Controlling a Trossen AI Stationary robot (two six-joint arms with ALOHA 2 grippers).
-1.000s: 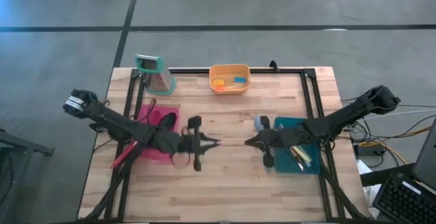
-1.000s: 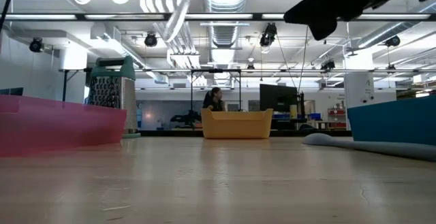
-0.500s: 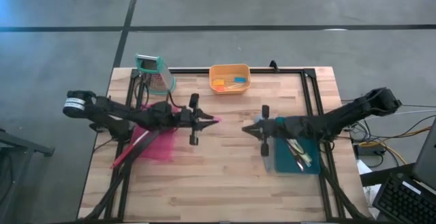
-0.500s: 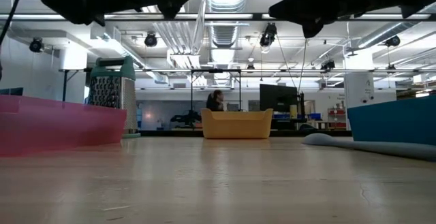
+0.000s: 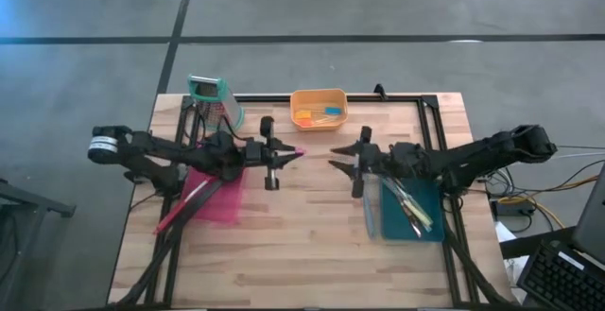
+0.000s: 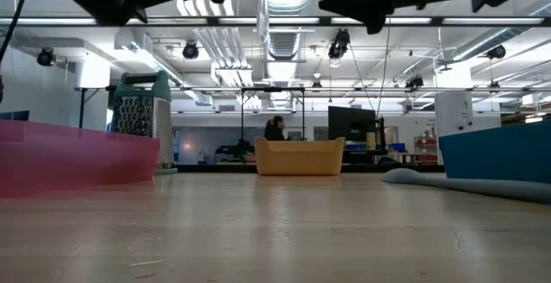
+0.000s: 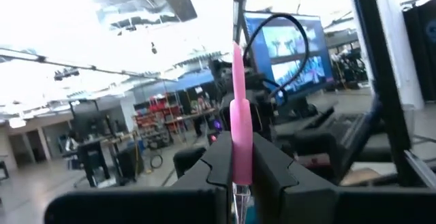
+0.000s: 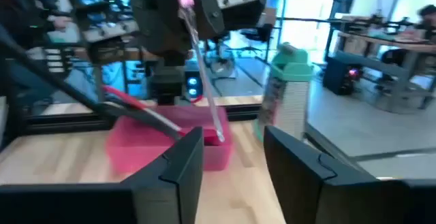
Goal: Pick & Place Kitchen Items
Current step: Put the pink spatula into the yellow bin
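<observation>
Above the table's middle, my left gripper is shut on a small pink tool, whose pink end juts out past the fingertips. My right gripper stands open just to the right, facing it, with nothing between its fingers. In the right wrist view a thin pale shaft of the tool slants away from its pink end. A red spoon rests in the pink tray. Slim cutlery and a yellow tool lie in the blue tray. A pale-blue spoon lies beside that tray. My left gripper pinches the tool's pink part between its two fingers. The fingers lie level and point toward the table's right, across the tool. The tool is lifted clear of the table, its pink end pointing up.
The orange tub with small blue and yellow tools stands at the far edge. The green-topped grater stands far left. A black frame runs along the table's far and side edges. Bare wood lies at the near middle.
My left gripper has risen and gone toward the far edge with the pink tool, lifting it clear above the table's middle. My right gripper has gone toward the far edge and a little left, toward the tool, and has opened.
</observation>
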